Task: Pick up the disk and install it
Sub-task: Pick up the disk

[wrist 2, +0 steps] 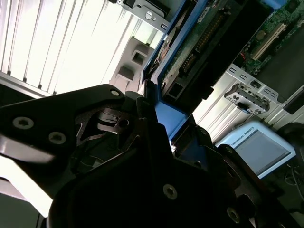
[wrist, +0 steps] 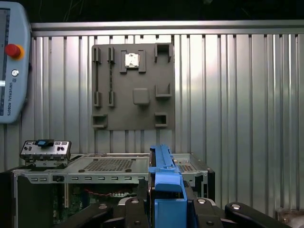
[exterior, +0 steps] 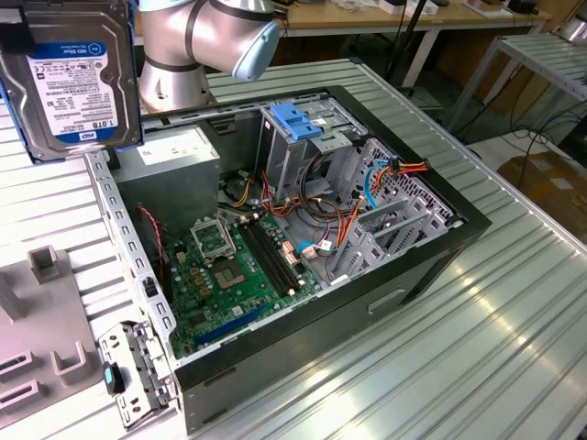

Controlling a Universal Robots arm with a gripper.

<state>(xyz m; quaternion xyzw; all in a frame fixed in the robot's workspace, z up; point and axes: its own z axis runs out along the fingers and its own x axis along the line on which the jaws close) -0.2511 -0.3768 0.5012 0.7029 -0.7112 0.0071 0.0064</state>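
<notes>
Dark metal with a white-and-blue label, the disk [exterior: 78, 78] hangs upright at the exterior view's upper left, clear of the ribbed table [exterior: 495, 348], label facing the camera; beside it stands the silver arm [exterior: 197, 41]; lower, towards the exterior view's right, lies the open computer case [exterior: 431, 266], with the grey power-supply box [exterior: 174, 156], the drive cage [exterior: 298, 128] with its blue handle, and the green motherboard [exterior: 234, 270] inside; a grey fixture plate [exterior: 37, 339] lies on the table at the exterior view's left; in the second wrist view the black gripper [wrist 2: 166, 118] pinches the disk's blue edging, the disk's circuit-board side [wrist 2: 199, 42] reaching away from it; a teach pendant [wrist 2: 259, 147] lies beyond; in the first wrist view the black fingers [wrist: 135, 213] press on either side of the blue edging, the case, plate and pendant beyond it
</notes>
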